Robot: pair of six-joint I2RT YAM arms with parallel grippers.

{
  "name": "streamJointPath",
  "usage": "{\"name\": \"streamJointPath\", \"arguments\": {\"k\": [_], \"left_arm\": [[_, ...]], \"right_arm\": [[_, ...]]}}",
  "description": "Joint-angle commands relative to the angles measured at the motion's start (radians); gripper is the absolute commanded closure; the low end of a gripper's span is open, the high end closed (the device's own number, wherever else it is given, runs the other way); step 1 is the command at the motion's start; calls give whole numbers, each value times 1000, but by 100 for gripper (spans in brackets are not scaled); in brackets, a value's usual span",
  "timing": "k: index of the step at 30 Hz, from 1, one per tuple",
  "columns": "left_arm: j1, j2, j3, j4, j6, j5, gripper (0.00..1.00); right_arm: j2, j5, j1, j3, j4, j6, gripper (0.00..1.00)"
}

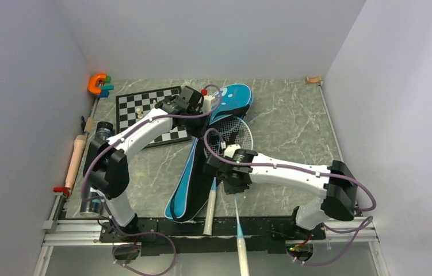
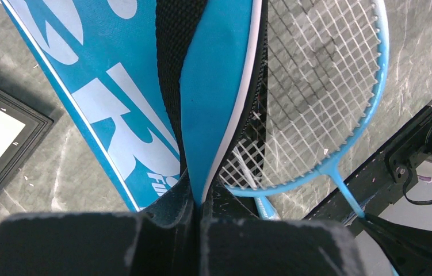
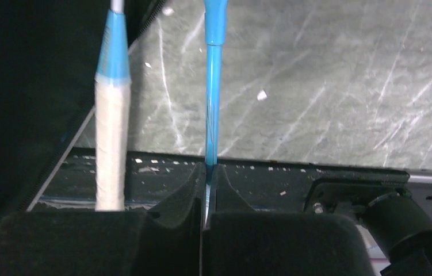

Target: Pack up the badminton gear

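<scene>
The blue bag [image 1: 186,183] lettered SPORT lies lengthwise mid-table. My left gripper [image 1: 212,112] is shut on the edge of its blue flap [image 2: 202,195], holding the bag's wide end open. Two light-blue rackets have their heads [image 1: 233,133] at that opening. In the left wrist view one head [image 2: 317,86] lies beside the flap and the other [image 2: 242,167] is partly under it. My right gripper [image 1: 235,183] is shut on one racket's thin blue shaft [image 3: 209,132]. The other racket's beige handle [image 3: 110,144] lies to its left. No shuttlecocks show.
A chessboard [image 1: 144,109] lies at the back left under my left arm. An orange clamp [image 1: 97,83] sits in the back left corner. A wooden roller [image 1: 75,158] and a dark tube [image 1: 102,131] lie along the left edge. Both handles [image 1: 241,247] overhang the near rail.
</scene>
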Motion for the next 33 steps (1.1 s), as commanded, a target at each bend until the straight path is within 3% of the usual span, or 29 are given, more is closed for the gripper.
{"name": "streamJointPath", "arguments": {"k": [1, 13, 20, 29, 30, 31, 33], "left_arm": [[-8, -50, 27, 32, 7, 46, 100], [-9, -76, 6, 40, 28, 170, 100], [-11, -73, 4, 38, 37, 201, 100], [-18, -54, 18, 27, 40, 190, 100], [-17, -53, 18, 27, 39, 186, 100], [-18, -52, 16, 28, 39, 180, 100], [-17, -52, 12, 31, 39, 171, 100]], "right_arm": [[66, 19, -52, 95, 78, -95, 100], [201, -3, -177, 212, 395, -266, 100], [221, -81, -191, 172, 579, -371, 100], [144, -89, -306, 71, 671, -390, 100], [126, -95, -310, 52, 670, -383, 96], [96, -97, -308, 22, 673, -371, 83], [25, -104, -309, -63, 703, -345, 67]]}}
